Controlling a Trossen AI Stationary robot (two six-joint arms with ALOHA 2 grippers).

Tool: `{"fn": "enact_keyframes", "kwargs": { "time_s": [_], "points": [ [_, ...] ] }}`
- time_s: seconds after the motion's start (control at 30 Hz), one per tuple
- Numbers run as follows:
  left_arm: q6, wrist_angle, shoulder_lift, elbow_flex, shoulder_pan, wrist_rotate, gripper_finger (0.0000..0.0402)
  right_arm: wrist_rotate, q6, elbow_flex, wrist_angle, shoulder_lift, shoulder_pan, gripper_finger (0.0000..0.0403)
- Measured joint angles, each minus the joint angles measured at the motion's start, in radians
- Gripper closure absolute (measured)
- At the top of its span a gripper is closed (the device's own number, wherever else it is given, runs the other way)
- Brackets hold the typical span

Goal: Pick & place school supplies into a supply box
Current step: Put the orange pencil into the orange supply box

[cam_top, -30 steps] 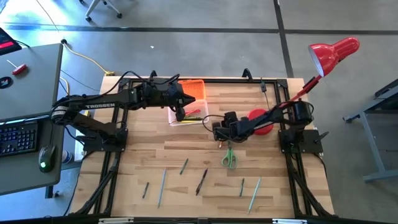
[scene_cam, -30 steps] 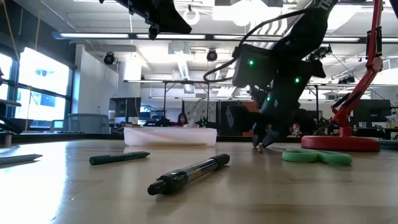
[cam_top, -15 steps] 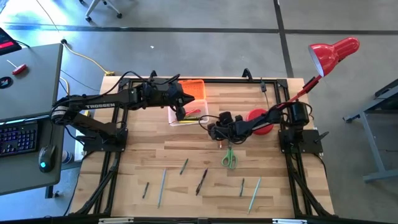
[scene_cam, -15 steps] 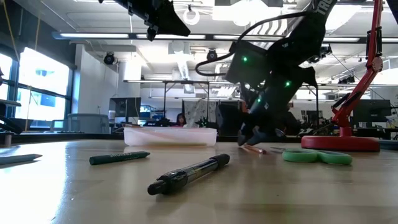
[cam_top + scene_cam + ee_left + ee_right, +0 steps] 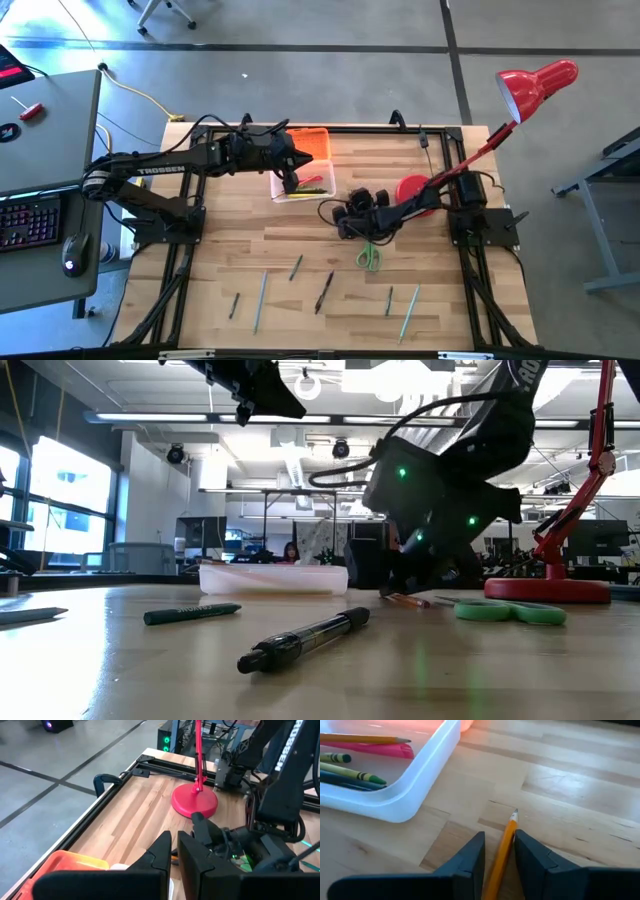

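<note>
The clear supply box [image 5: 300, 186] lies open at the table's far middle, its orange lid [image 5: 310, 146] behind it. It holds a pink marker [image 5: 385, 749], a pencil and crayons. My right gripper [image 5: 346, 217] is low over the table just right of the box, part open around an orange pencil [image 5: 504, 845]. My left gripper [image 5: 290, 172] hangs shut and empty high above the box. Green-handled scissors [image 5: 368, 255] and several pens [image 5: 324, 292] lie flat on the near half of the table. My right gripper has the orange pencil's shaft [image 5: 501, 854] loose between its two fingers. The pencil lies along the fingers, and its sharpened tip [image 5: 515, 813] sticks out ahead of them. The fingers come low and slanting from the table's right. The pencil lies low, about at the table top [image 5: 405, 600].
A red desk lamp stands with its base [image 5: 418, 190] at the far right, just behind my right arm, and its head [image 5: 535, 85] reaches beyond the table. A black pen [image 5: 300, 640] and a green pen [image 5: 190, 614] lie near the front. The orange pencil lies between box and scissors.
My right gripper has gone down and a little toward the table's left, toward the box, and has tipped toward level. The orange pencil, which pointed steeply down, now lies low along the table.
</note>
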Motion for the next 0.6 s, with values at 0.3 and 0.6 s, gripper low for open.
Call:
{"fn": "enact_keyframes", "kwargs": {
  "time_s": [0.3,0.6],
  "points": [
    [0.000,0.001,0.000,0.000,0.000,-0.023,0.0341,0.081,0.021,-0.003,0.066,0.052,0.020,0.0328],
    [0.000,0.001,0.000,0.000,0.000,-0.029,0.0341,0.088,0.013,-0.003,0.088,0.053,0.020,0.0386]
  ]
}}
